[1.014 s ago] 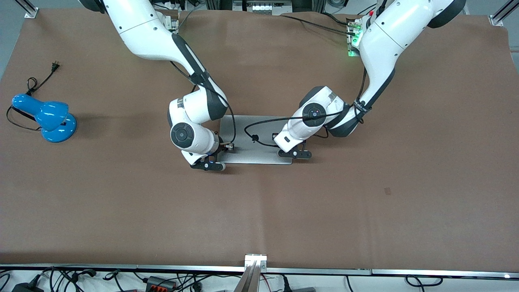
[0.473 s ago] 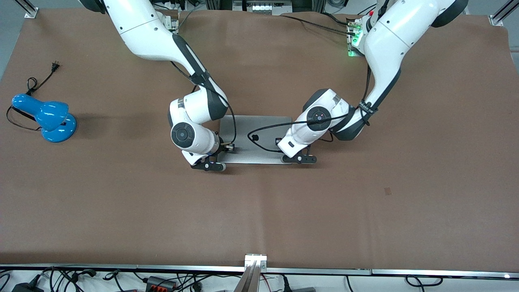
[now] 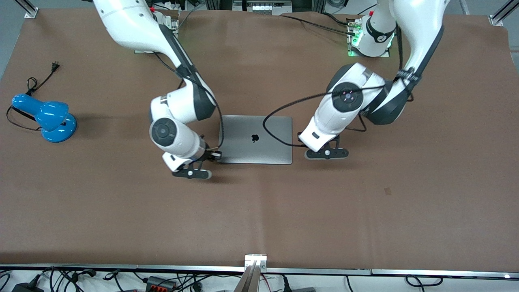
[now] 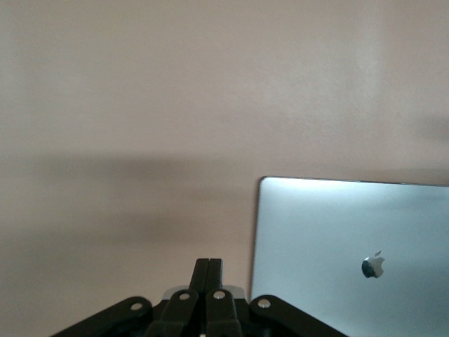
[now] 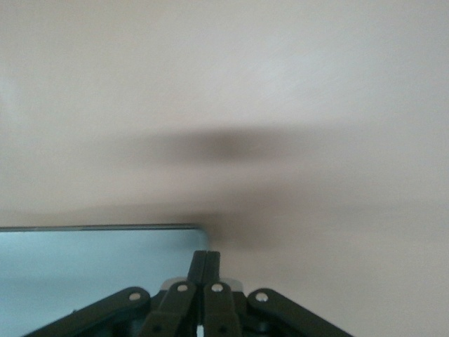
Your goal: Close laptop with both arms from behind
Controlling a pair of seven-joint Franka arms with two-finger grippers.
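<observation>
With the laptop (image 3: 255, 139) lying shut and flat mid-table (image 3: 365, 211), logo up, I see both grippers clear of it. My left gripper (image 3: 326, 153) hangs just beside the laptop toward the left arm's end, jaws pressed together, holding nothing. My right gripper (image 3: 191, 173) hangs by the laptop's corner toward the right arm's end, jaws likewise closed and empty.

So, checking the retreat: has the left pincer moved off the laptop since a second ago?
Yes. The left pincer moved off the laptop, toward the left arm's end.
</observation>
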